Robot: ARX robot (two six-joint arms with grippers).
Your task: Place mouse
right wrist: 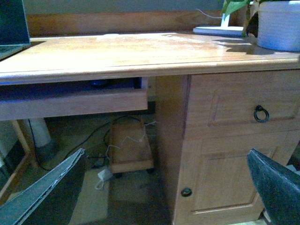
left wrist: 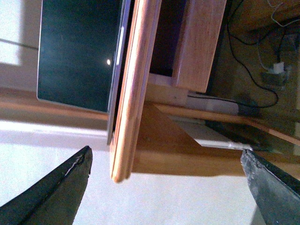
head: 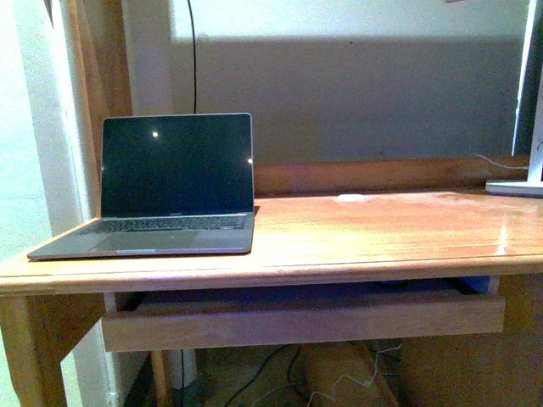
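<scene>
A small dark rounded shape (right wrist: 101, 83) lies in the pull-out tray (right wrist: 70, 102) under the desktop; it may be the mouse, mostly hidden by the desk edge. The front view shows only a dark bluish patch (head: 392, 284) there. My left gripper (left wrist: 166, 154) is open and empty, off the left end of the wooden desk (left wrist: 133, 93) and level with its edge. My right gripper (right wrist: 166, 154) is open and empty, low in front of the desk's cabinet door (right wrist: 229, 187). Neither arm shows in the front view.
An open laptop (head: 178, 182) with a dark screen stands on the left of the desk (head: 365, 229). A small white object (head: 350, 198) and a lamp base (head: 513, 186) sit at the back. A white pot (right wrist: 279, 26) stands far right. Cables and a wooden trolley (right wrist: 131, 150) are underneath.
</scene>
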